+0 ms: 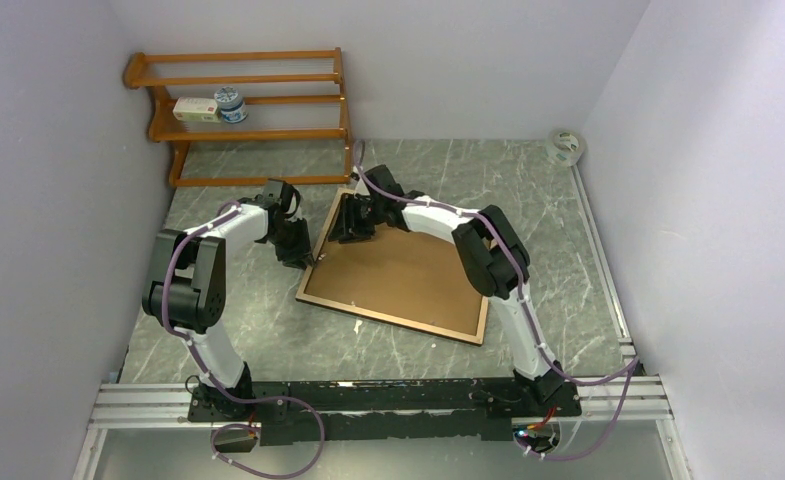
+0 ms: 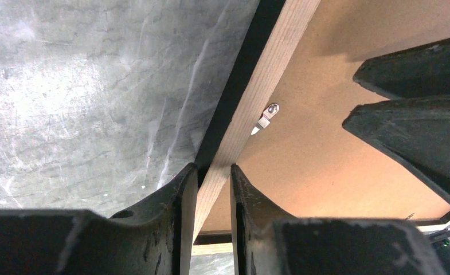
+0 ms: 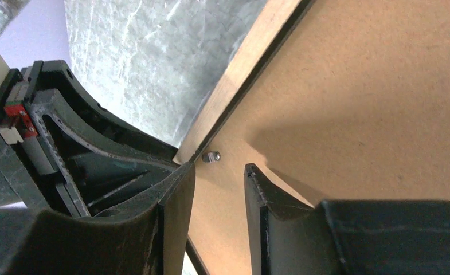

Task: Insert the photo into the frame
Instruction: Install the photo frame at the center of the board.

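The frame (image 1: pixel 398 318) lies back-up and slightly askew in the middle of the table, its brown backing board (image 1: pixel 398 270) filling it. My left gripper (image 1: pixel 301 258) is at the frame's left edge. In the left wrist view, that gripper (image 2: pixel 214 177) is shut across the light wooden rail (image 2: pixel 257 91). My right gripper (image 1: pixel 353 228) hovers over the far left corner. Seen from the right wrist, its jaws (image 3: pixel 219 172) stand apart over the board, and neither fingertip (image 3: pixel 185 172) touches the rail (image 3: pixel 245 63). The photo is hidden.
An orange-brown shelf rack (image 1: pixel 248 110) with a small box and a tin stands at the back left. A tape roll (image 1: pixel 566 147) lies at the back right. Metal clips (image 2: pixel 266 119) sit along the board's edge. Walls close in on three sides.
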You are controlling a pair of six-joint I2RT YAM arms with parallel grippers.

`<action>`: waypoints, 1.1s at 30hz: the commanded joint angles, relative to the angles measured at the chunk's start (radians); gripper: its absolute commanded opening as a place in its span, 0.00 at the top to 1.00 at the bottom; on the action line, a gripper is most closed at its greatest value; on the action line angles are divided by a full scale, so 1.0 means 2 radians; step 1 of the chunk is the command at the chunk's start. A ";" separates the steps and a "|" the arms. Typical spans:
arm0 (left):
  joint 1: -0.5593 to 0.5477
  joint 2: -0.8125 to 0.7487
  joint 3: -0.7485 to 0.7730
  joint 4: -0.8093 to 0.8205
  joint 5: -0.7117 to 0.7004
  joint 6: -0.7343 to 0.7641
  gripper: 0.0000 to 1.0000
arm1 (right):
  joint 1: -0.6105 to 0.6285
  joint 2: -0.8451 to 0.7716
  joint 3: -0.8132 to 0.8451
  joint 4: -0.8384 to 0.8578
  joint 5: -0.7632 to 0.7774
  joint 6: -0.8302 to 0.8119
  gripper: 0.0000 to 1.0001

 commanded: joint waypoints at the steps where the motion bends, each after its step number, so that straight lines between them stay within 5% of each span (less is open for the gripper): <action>1: 0.000 0.007 -0.002 -0.032 -0.029 0.000 0.70 | 0.008 -0.033 -0.032 0.030 -0.005 -0.008 0.61; 9: 0.000 0.009 -0.008 -0.021 -0.022 -0.003 0.77 | 0.033 -0.026 -0.039 0.033 -0.013 -0.026 0.73; 33: 0.000 0.009 -0.011 -0.021 -0.018 -0.006 0.79 | 0.048 0.037 0.023 0.021 0.053 -0.030 0.70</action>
